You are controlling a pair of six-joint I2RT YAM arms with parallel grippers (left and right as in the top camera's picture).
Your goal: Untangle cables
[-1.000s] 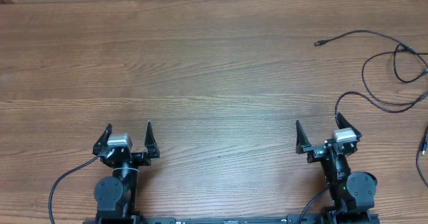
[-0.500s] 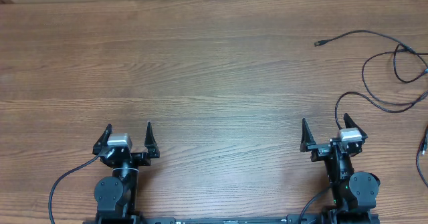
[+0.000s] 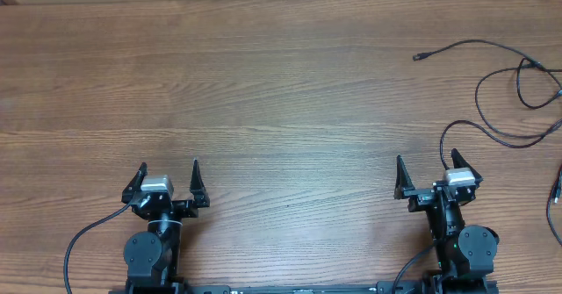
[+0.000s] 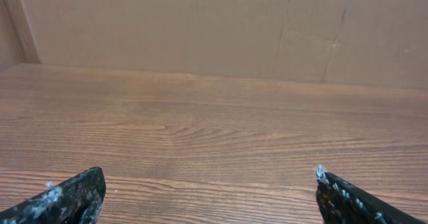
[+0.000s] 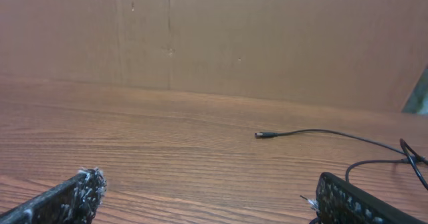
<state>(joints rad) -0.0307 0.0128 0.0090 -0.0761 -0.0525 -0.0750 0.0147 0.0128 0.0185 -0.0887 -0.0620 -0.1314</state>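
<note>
- Overhead: both claws are standing spread apart, gripping nothing. The left claw (image 3: 169, 164) is hanging over plain counter (image 3: 281, 83). The cables (image 3: 478, 96) are lying ahead and to the right of the right claw (image 3: 427, 156), one strand reaching near its right fingertip.
- Left wrist: we are seeing only wood ahead of the gaping left claw (image 4: 210, 177).
- Right wrist: a plug end (image 5: 261, 135) is lying well ahead of the open right claw (image 5: 207, 177). We are judging it best to go low, pinch one loose strand, and draw it away from the loops.
</note>
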